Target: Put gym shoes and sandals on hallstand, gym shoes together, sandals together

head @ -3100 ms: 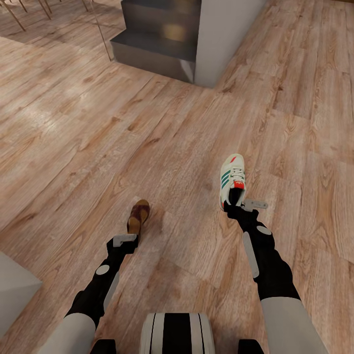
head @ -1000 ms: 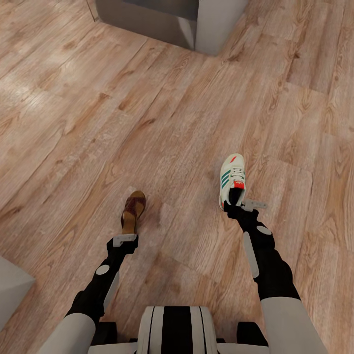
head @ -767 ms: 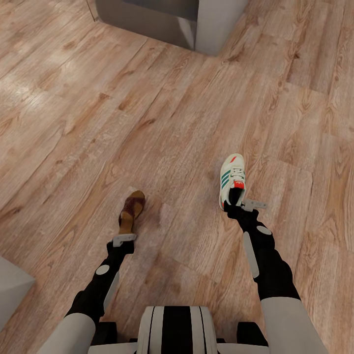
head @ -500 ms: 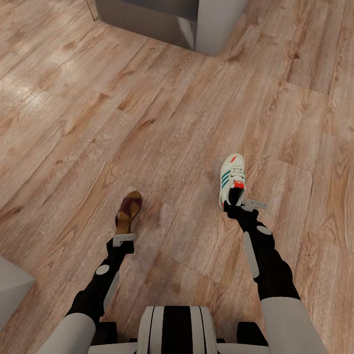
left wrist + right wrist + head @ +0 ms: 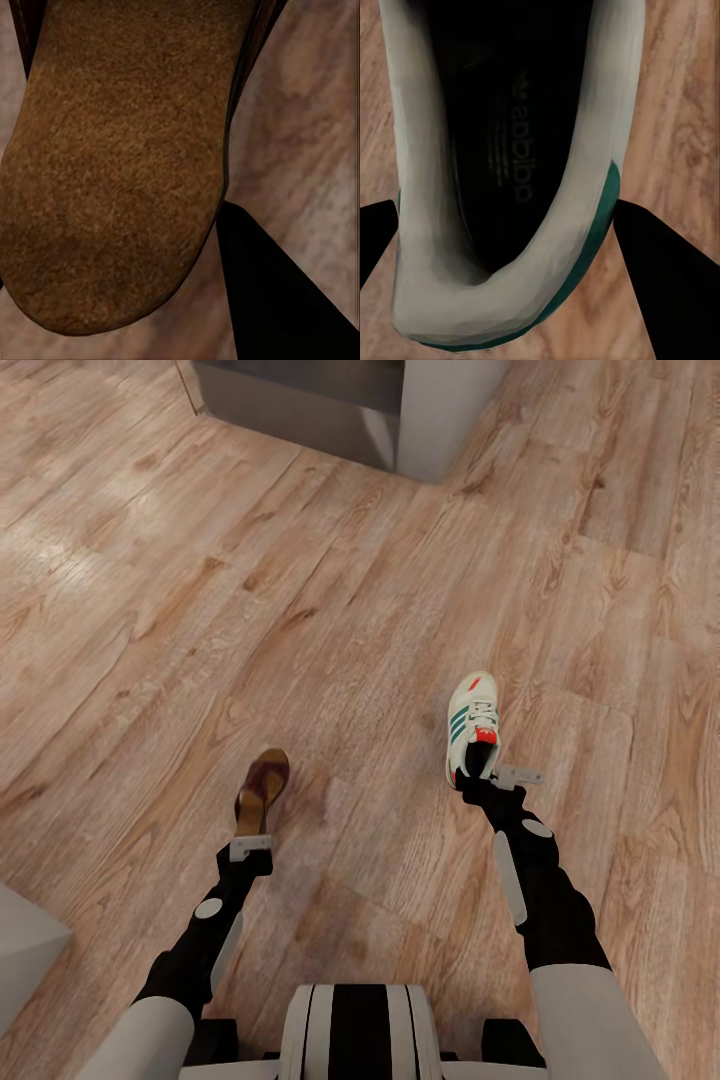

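1. Head view: left gripper (image 5: 251,847) at the heel end of a brown sandal (image 5: 262,790), toe pointing away from the robot over the wood floor (image 5: 200,660). Right gripper (image 5: 490,778) clamped on the heel of a white sneaker (image 5: 471,726) with green stripes, toe pointing away. Sandal and sneaker well apart, side by side ahead of the robot. Grey step unit (image 5: 340,405) at the far edge of the floor; pale block (image 5: 25,950) at the near left edge.

2. Left wrist view: tan sole or footbed of the sandal (image 5: 120,165) close up, one dark finger (image 5: 277,300) beside its heel, floor behind. The jaws grip it.

3. Right wrist view: sneaker (image 5: 510,187) heel opening with dark insole, dark fingers (image 5: 667,277) either side of the heel, closed against it.
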Robot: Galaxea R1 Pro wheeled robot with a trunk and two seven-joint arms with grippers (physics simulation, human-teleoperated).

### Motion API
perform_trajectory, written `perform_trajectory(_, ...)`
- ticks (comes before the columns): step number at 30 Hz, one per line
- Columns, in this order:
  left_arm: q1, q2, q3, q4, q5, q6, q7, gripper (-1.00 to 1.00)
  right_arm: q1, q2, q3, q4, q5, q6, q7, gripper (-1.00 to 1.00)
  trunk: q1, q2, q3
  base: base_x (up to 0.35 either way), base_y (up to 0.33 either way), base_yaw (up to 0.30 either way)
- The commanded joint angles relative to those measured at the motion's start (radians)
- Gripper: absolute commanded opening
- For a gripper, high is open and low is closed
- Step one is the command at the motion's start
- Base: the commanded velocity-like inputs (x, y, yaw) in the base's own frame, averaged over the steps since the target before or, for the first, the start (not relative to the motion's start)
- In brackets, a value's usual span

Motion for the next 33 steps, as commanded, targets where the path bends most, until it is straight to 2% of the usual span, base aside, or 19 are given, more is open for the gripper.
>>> perform_trajectory(1,0.000,-0.001,0.005,0.000,-0.014,-0.003,-0.003,-1.00,0.000,0.001,-0.001,-0.001,-0.001,0.005,-0.003,-1.00,-0.001,0.000,0.004,0.000,0.000,0.000)
perform_trajectory(18,0.000,-0.001,0.004,-0.006,-0.014,0.012,-0.001,-1.00,0.000,0.001,0.000,0.001,-0.001,0.004,-0.003,-1.00,-0.008,0.004,0.069,0.000,0.000,0.000)
perform_trajectory(23,-0.001,-0.002,0.000,-0.018,-0.013,0.083,-0.001,-1.00,0.000,0.001,0.001,0.003,-0.002,0.004,-0.003,-1.00,-0.010,0.005,0.089,0.000,0.000,0.000)
perform_trajectory(28,-0.002,-0.003,-0.003,-0.122,-0.011,0.211,-0.002,-1.00,0.000,0.002,0.004,0.001,-0.001,0.004,-0.003,-1.00,-0.013,0.006,0.108,0.000,0.000,0.000)
perform_trajectory(29,-0.002,-0.003,-0.003,-0.177,-0.008,0.277,-0.003,-1.00,0.000,0.003,0.004,0.000,-0.001,0.004,-0.004,-1.00,-0.013,0.007,0.112,0.000,0.000,0.000)
perform_trajectory(33,-0.001,-0.003,-0.002,-0.200,-0.006,0.304,-0.004,-1.00,0.000,0.004,0.004,0.000,-0.001,0.004,-0.009,-1.00,-0.015,0.008,0.128,0.000,0.000,0.000)
